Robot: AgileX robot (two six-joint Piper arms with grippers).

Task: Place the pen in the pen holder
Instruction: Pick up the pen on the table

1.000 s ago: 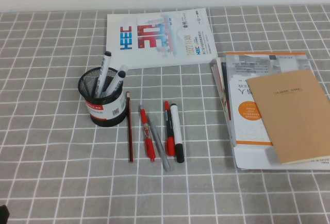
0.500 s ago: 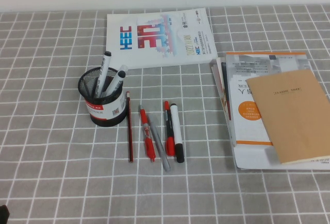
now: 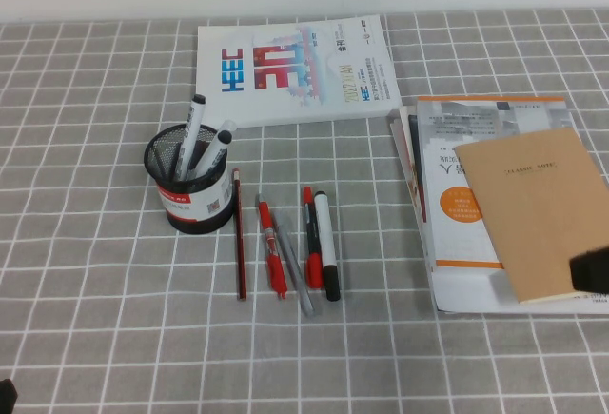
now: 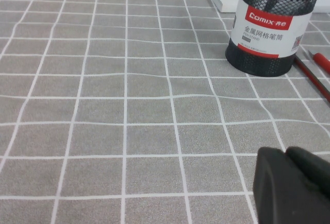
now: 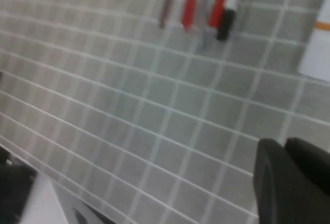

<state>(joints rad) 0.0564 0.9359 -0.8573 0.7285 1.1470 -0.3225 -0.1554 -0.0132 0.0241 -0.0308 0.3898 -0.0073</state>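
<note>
Your pen (image 3: 326,244), the thick white marker with black cap and tail, lies flat on the grey checked worktop (image 3: 114,319), at the right end of a small row of pens. Just to its left lies a red pen (image 3: 310,237), then a thin grey pen (image 3: 292,273), another red pen (image 3: 271,248), and a dark red pencil (image 3: 239,235) closest to the pen holder (image 3: 190,191). The pen holder stands upright to the left of that row, a black mesh cup with a red and white label band, and you can see two markers (image 3: 202,138) already leaning inside it.

Behind the row a white booklet (image 3: 293,69) lies flat, and to the right a stack of papers (image 3: 457,205) carries a tan notebook (image 3: 538,212) on top.

Your right tool (image 3: 590,269) enters at the right edge of the high view, over the corner of the tan notebook, well apart from the pen; its fingers (image 5: 291,183) are pressed together and hold nothing. Your left tool (image 4: 291,185) sits low over bare worktop near the front left corner, well short of the pen holder; its fingers are closed
</note>
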